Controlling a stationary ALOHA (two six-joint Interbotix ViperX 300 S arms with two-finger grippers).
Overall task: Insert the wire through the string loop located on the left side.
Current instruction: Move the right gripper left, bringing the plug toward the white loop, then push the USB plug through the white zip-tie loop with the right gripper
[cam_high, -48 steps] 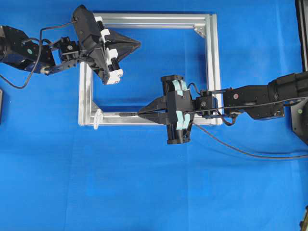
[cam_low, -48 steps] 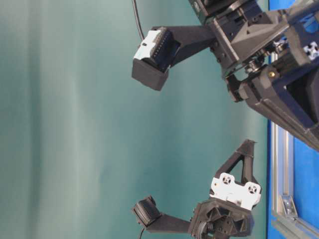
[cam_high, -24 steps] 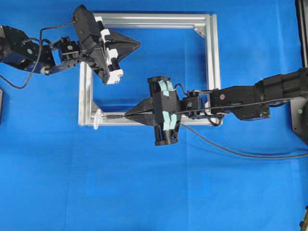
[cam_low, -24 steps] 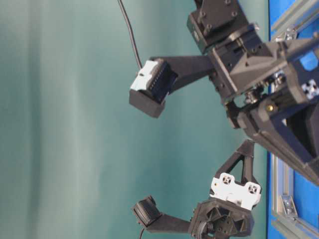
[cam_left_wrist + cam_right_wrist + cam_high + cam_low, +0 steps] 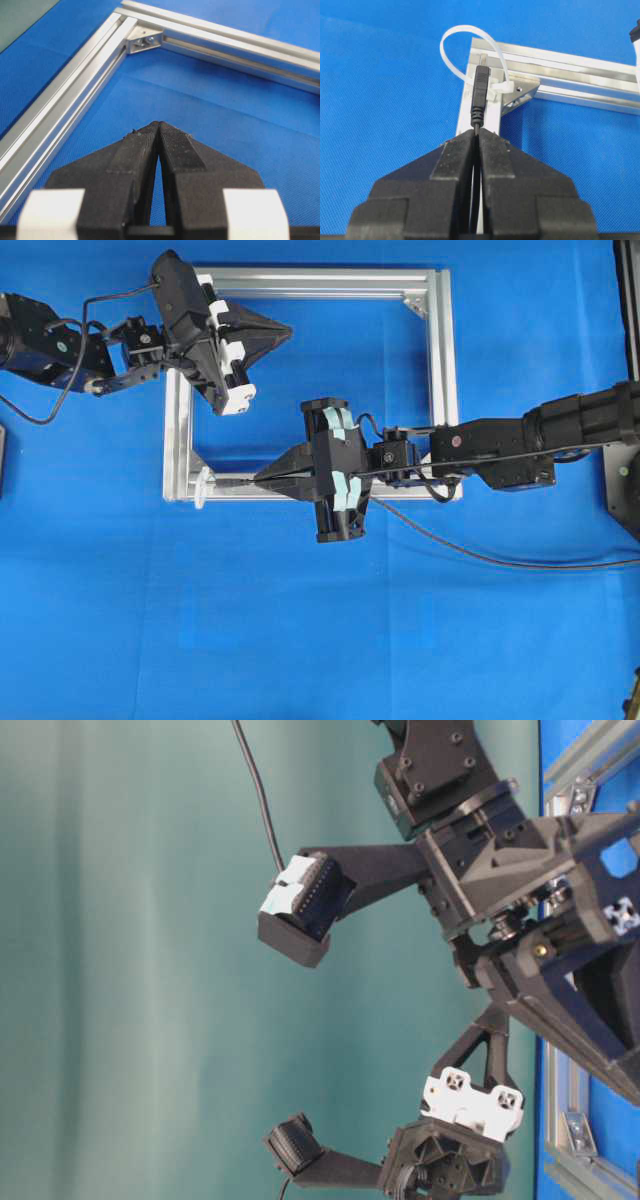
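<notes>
Right wrist view, right gripper (image 5: 477,134) clamped on thin black wire (image 5: 479,92), glossy white string loop (image 5: 470,52), left gripper (image 5: 158,126) closed.

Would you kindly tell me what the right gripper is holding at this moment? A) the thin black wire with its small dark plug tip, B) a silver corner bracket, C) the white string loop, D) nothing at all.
A: in the right wrist view the right gripper is shut on the thin black wire, whose plug tip points at the white string loop on the aluminium frame corner.
</notes>
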